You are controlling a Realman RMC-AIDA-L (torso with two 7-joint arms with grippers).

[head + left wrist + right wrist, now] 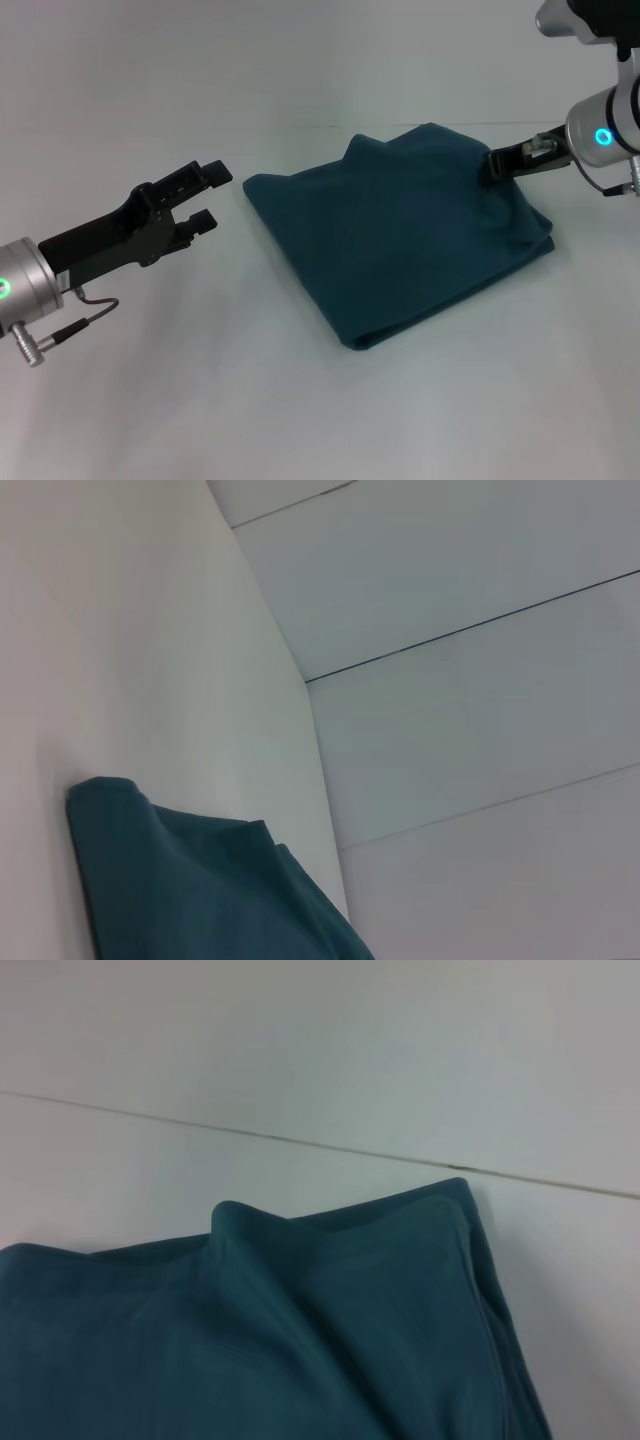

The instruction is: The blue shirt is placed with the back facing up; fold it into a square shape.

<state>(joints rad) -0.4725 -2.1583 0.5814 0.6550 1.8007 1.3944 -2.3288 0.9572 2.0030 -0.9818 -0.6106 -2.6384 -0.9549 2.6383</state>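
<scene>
On the white tabletop [150, 400]: a plain pale surface carried everything, with a thin dark seam running across its far part.

Shirt: the dark teal-blue cotton T-shirt [400, 240], already folded into a thick, roughly square pad, lay at the middle of the tabletop, turned so one corner pointed to the near edge. No lettering showed. Its far edge was rumpled, with a raised peak and a soft ridge, plain in the right wrist view [330, 1340].

Left arm: the black left gripper [208, 195] hovered above the tabletop just off the pad's left corner, apart from the cloth. Its two fingers were parted with a clear gap and held nothing.

Right arm: the black right gripper [497, 165] was down at the pad's far right part, its tip against or sunk into the fabric. Its fingers were nearly closed, most likely pinching cloth.

Progress, as a judgement: the fold looked nearly finished, with tidying left.

Risk: if the right gripper held a layer and lifted away, it would likely drag the top fold open. The bunched far edge might spring up, spoiling the square. A left-side nudge could skew the stack.
</scene>
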